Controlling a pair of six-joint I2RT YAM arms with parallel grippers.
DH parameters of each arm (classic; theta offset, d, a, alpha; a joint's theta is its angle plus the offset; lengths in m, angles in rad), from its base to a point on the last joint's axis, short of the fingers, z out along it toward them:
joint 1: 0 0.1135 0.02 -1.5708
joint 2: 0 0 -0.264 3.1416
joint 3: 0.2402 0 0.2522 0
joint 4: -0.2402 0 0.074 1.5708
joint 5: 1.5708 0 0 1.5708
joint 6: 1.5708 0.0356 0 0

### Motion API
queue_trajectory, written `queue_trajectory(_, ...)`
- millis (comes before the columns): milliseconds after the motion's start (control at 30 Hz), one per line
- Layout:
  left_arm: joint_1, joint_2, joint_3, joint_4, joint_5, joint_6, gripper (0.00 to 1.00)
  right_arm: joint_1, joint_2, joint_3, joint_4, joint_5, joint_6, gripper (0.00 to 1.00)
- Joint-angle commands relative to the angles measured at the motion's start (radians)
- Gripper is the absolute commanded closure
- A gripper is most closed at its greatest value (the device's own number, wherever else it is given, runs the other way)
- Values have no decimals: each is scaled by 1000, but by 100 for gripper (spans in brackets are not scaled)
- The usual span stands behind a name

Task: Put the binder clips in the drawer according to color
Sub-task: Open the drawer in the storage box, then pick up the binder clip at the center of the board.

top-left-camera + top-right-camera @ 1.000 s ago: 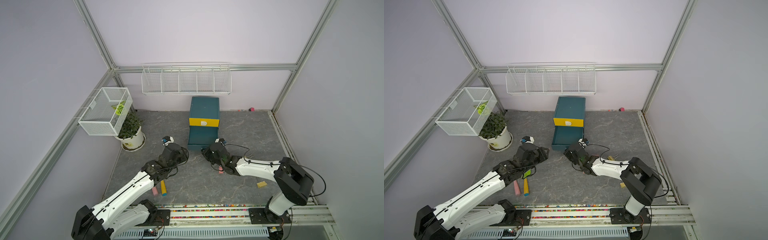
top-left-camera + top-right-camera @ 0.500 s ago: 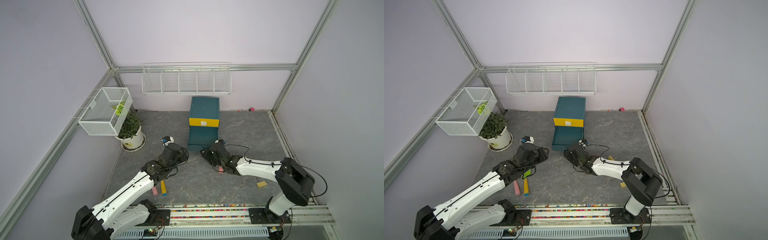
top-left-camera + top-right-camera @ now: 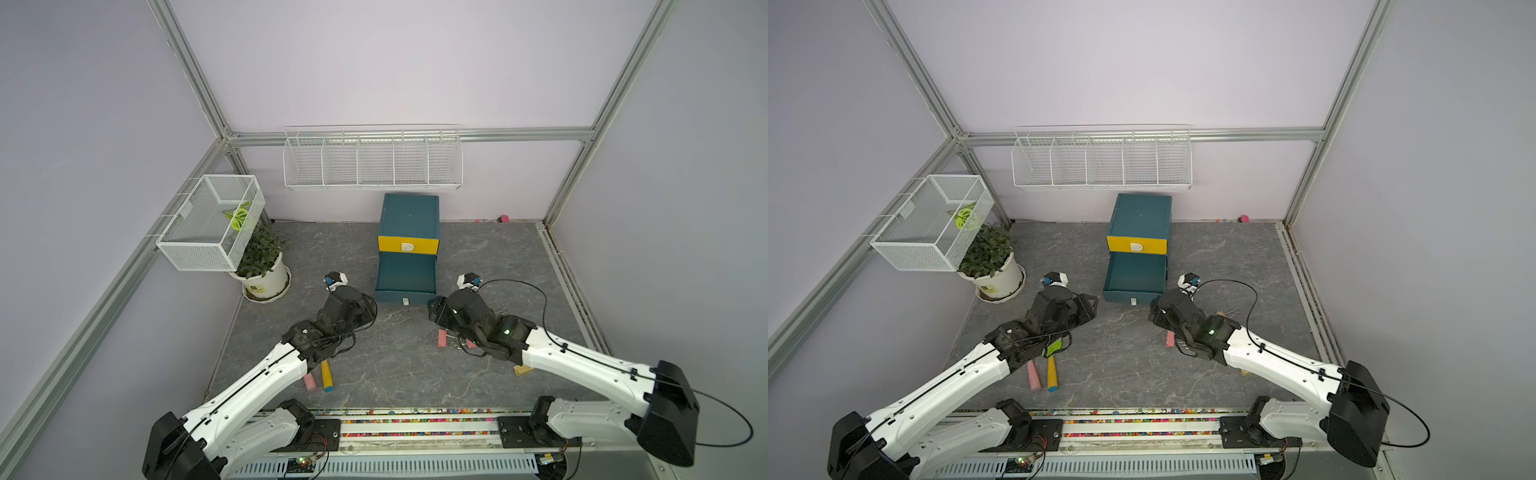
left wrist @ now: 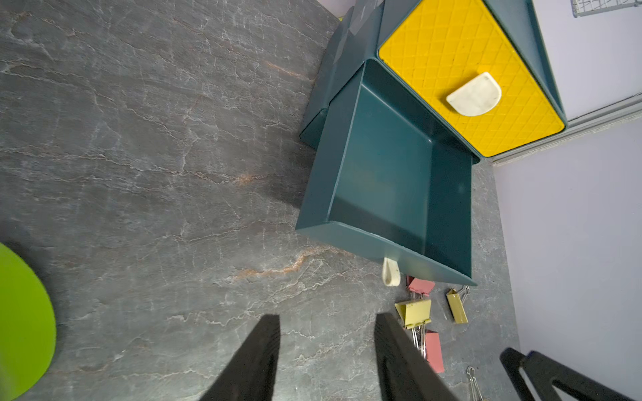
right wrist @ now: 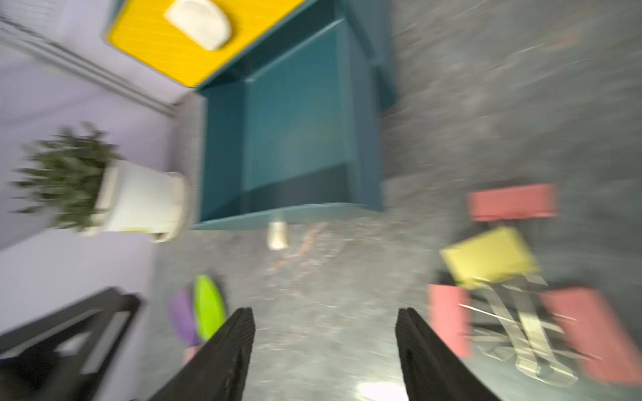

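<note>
The drawer (image 3: 409, 226) cabinet stands at the back, its yellow top front shut. A teal drawer (image 4: 392, 180) below it is pulled out and holds nothing. Pink binder clips (image 4: 434, 350) and yellow binder clips (image 4: 414, 312) lie scattered on the floor just right of the open drawer's front, as the blurred right wrist view also shows (image 5: 490, 257). My left gripper (image 4: 327, 319) is open over bare floor left of the clips. My right gripper (image 5: 323, 312) is open and empty, just in front of the drawer's white pull (image 5: 277, 234), the clips beside it (image 3: 442, 338).
A potted plant (image 3: 262, 270) stands left under a white wire basket (image 3: 212, 222). A wire shelf (image 3: 372, 160) hangs on the back wall. Pink- and yellow-handled trowels (image 3: 327, 376) lie under my left arm. A small pink object (image 3: 503, 218) sits by the back wall.
My right gripper has gone from shut to open and drawn back a little to the right from the drawer's front pull. The left arm has not moved.
</note>
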Motion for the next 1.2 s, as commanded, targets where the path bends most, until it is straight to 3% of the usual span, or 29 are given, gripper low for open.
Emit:
queue_trajectory(0,0,-16,38,-13,14,17,50,-13,-52,37,-443,192,-6,29)
queue_trajectory(133,0,-16,44,-1,24,22,50,-118,-109,33,-688,165,87,29)
queue_trajectory(333,0,-22,49,29,43,33,50,-382,-193,-53,-780,-27,56,28)
queue_trajectory(467,0,-28,49,46,48,36,50,-449,-224,-89,-782,-73,80,25)
queue_trajectory(633,2,-39,53,58,59,47,50,-644,-190,-244,-673,-308,100,23)
queue_trajectory(933,2,-26,44,86,81,47,49,-679,-148,-317,-519,-330,93,21)
queue_trajectory(1167,1,-30,49,81,81,40,49,-687,-64,-312,-401,-348,50,26)
